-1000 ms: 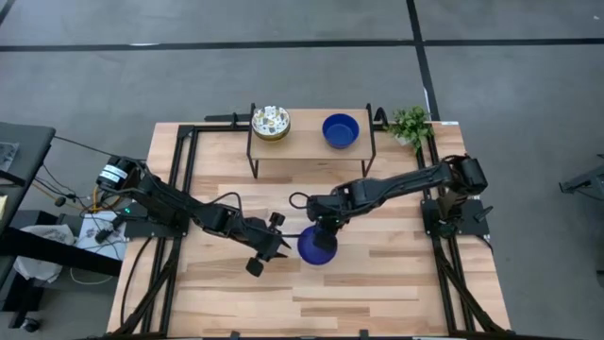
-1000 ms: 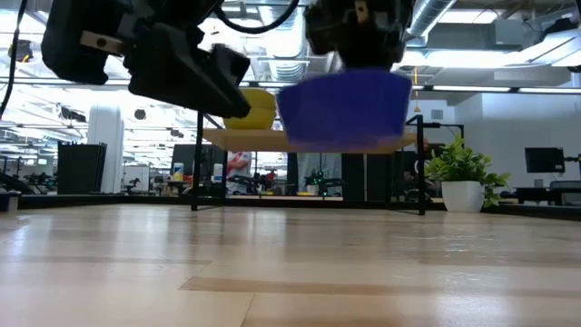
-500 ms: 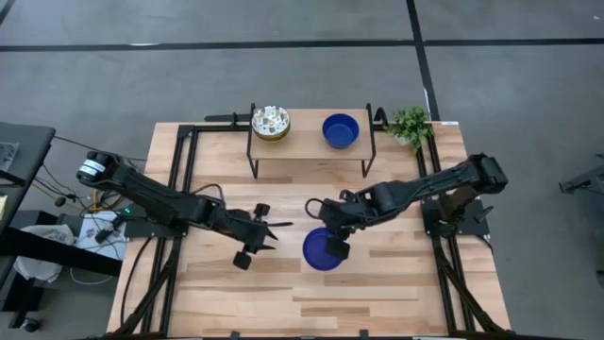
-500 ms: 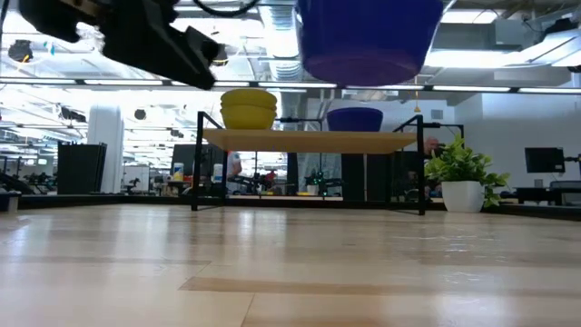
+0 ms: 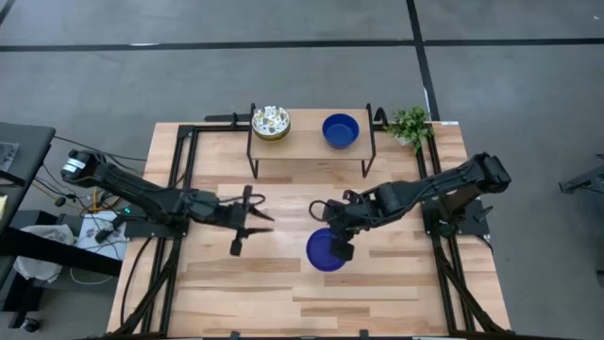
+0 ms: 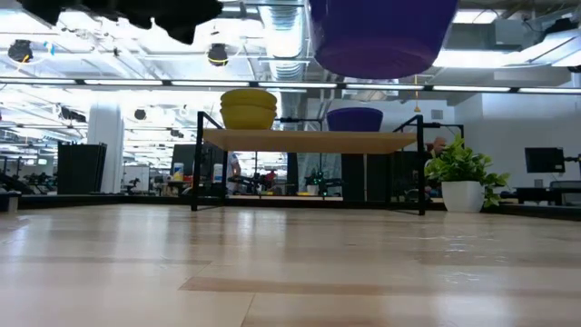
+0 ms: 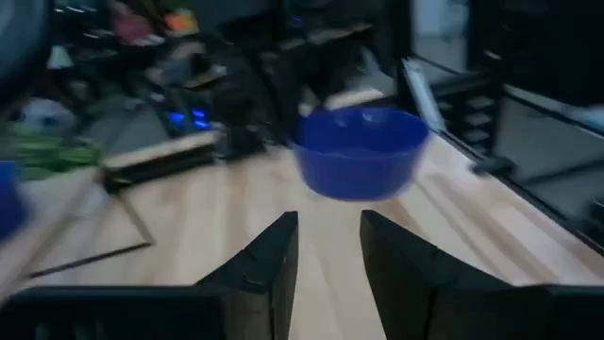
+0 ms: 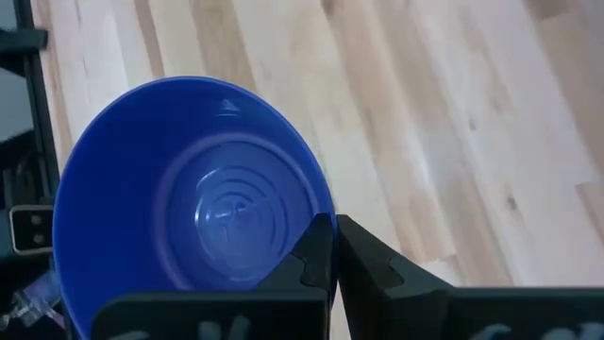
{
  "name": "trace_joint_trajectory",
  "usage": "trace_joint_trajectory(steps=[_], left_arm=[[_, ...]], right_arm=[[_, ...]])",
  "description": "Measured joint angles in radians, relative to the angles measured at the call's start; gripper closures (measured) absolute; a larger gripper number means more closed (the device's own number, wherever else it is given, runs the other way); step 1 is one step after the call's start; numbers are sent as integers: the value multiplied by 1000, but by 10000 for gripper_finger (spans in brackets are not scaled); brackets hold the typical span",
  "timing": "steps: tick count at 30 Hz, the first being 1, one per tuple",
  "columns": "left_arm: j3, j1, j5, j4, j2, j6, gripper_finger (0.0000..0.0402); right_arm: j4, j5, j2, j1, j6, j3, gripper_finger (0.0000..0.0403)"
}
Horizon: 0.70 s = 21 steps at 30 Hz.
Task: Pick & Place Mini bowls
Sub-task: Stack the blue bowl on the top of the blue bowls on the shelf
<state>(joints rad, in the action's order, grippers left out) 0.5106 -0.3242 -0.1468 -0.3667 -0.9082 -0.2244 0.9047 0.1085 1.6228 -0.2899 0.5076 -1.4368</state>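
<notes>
My right gripper [image 5: 338, 247] is shut on a glossy blue mini bowl [image 5: 326, 251], which it carries high over the table's middle. The low view shows only the underside of this blue bowl [image 6: 381, 36]. My left gripper [image 5: 257, 212] hovers open to the left of the bowl and apart from it, and in its wrist view the blue bowl [image 7: 359, 151] hangs ahead of its fingers. On the shelf [image 5: 307, 144] at the far edge stand a stack of floral bowls [image 5: 270, 123] and another blue bowl [image 5: 340, 130]. My right gripper pinches the blue bowl's rim [image 8: 316, 203] on the side toward the table's right, with one finger [image 8: 316, 250] inside the bowl and the other outside. The fingers slant down from the right. The bowl is lifted clear and sits upright, mouth up.
A black-legged wooden shelf [image 6: 309, 139] spans the far middle of the table. A small potted plant [image 5: 410, 125] stands at the far right corner. Bare wooden tabletop [image 5: 283, 293] lies below and in front of the held bowl.
My right gripper has raised the blue bowl and carried it slightly toward the near edge. My left gripper has drawn back from the bowl's side toward the table's left and far edge, and has risen.
</notes>
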Motion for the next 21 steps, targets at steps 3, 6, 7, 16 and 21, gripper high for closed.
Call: trace_joint_trajectory(steps=[3,6,7,16,21], left_arm=[[-5,25,-53,-24,4,9,286],[-5,58,-109,-27,-3,102,286],[-5,72,-118,-27,-8,129,286],[8,249,-2,-55,82,180,286],[8,334,178,-57,154,185,286]], right_arm=[[4,1,-25,25,-1,0,403],[13,2,-63,55,-15,0,403],[19,6,-78,66,-22,0,403],[37,27,-218,254,-92,0,403],[53,-2,-270,401,-172,0,403]])
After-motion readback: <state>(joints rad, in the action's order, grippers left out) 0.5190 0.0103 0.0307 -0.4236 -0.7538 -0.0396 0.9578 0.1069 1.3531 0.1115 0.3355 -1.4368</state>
